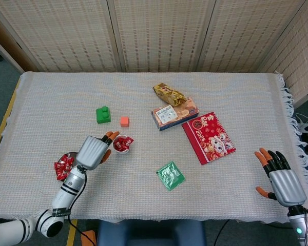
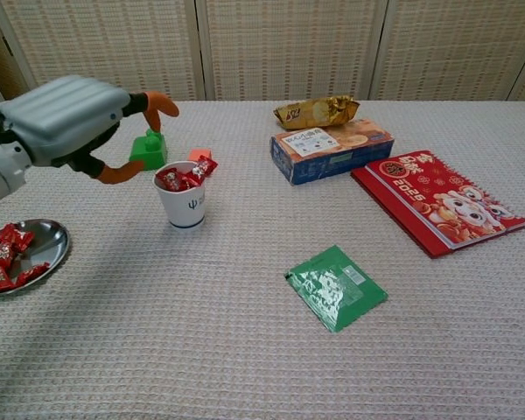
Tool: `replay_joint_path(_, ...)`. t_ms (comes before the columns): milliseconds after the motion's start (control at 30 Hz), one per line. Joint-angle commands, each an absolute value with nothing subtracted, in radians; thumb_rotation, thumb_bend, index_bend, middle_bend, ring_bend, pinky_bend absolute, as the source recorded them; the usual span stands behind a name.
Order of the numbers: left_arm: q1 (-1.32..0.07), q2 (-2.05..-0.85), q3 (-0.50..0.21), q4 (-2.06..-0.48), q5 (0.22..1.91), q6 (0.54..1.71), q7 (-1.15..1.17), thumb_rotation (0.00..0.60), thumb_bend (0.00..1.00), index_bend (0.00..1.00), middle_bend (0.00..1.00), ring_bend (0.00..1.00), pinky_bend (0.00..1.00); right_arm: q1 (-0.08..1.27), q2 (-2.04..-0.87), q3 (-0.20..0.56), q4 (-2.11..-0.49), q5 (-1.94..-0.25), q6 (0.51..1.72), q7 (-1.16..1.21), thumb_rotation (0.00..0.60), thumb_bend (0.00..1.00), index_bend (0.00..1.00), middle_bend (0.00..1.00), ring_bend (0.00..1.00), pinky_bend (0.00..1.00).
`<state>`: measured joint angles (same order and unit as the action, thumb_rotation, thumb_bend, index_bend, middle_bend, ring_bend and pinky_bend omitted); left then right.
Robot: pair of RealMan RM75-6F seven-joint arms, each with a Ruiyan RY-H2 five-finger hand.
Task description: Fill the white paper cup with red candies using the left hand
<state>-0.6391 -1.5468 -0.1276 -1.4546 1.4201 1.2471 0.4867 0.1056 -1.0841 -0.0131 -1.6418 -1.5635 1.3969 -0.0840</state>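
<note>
While empty, the left hand (image 2: 66, 120) hovers beside the cup (image 2: 182, 197), fingers (image 2: 157, 101) apart.

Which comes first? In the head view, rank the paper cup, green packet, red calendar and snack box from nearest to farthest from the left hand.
Measured from the left hand in the head view:
1. Paper cup, just right of the fingers.
2. Green packet, further right, toward the near edge.
3. Snack box, right and further back.
4. Red calendar, farthest right.
</note>
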Motion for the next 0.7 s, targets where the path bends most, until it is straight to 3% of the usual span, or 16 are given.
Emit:
replay_joint_path(33, -0.541, -1.434, -0.035, -1.534, 1.489, 1.329, 0.381, 0.6, 0.4, 0.14, 0.27, 0.75, 1.0, 0.104, -1.085, -0.015, -1.642, -1.57, 1.401, -0.087, 0.6, 0.06, 0.0, 0.0, 0.0, 0.0)
replay_joint_path(67, -0.516, -1.407, -0.008, -1.542, 1.507, 1.347, 0.352, 0.6, 0.4, 0.13, 0.26, 0.69, 0.99, 0.103, -1.086, -0.016, -1.643, -1.573, 1.403, -0.087, 0.6, 0.06, 0.0, 0.0, 0.0, 0.0)
replay_joint_path(133, -0.458, -1.344, 0.065, -1.546, 1.555, 1.385, 0.273, 0.6, 0.4, 0.12, 0.22, 0.53, 0.88, 0.102, -1.087, -0.018, -1.641, -1.579, 1.407, -0.088, 0.6, 0.06, 0.0, 0.0, 0.0, 0.0)
replay_joint_path(200, -0.396, -1.298, 0.118, -1.538, 1.582, 1.443, 0.214, 0.6, 0.41, 0.1, 0.13, 0.26, 0.57, 0.101, -1.088, -0.02, -1.641, -1.585, 1.41, -0.091, 0.6, 0.06, 0.0, 0.0, 0.0, 0.0)
replay_joint_path(300, -0.264, -1.289, 0.157, -1.472, 1.616, 1.621, 0.095, 0.6, 0.41, 0.09, 0.09, 0.08, 0.29, 0.098, -1.094, -0.024, -1.638, -1.599, 1.421, -0.099, 0.6, 0.06, 0.0, 0.0, 0.0, 0.0)
replay_joint_path(400, -0.163, -1.302, 0.159, -1.394, 1.6, 1.738, 0.003, 0.6, 0.41, 0.08, 0.08, 0.05, 0.22, 0.092, -1.102, -0.032, -1.644, -1.619, 1.434, -0.11, 0.6, 0.06, 0.0, 0.0, 0.0, 0.0)
replay_joint_path(700, -0.072, -1.209, 0.159, -1.467, 1.613, 1.798, 0.013, 0.6, 0.41, 0.02, 0.06, 0.03, 0.22, 0.041, -1.137, -0.061, -1.658, -1.687, 1.521, -0.174, 0.6, 0.06, 0.0, 0.0, 0.0, 0.0)
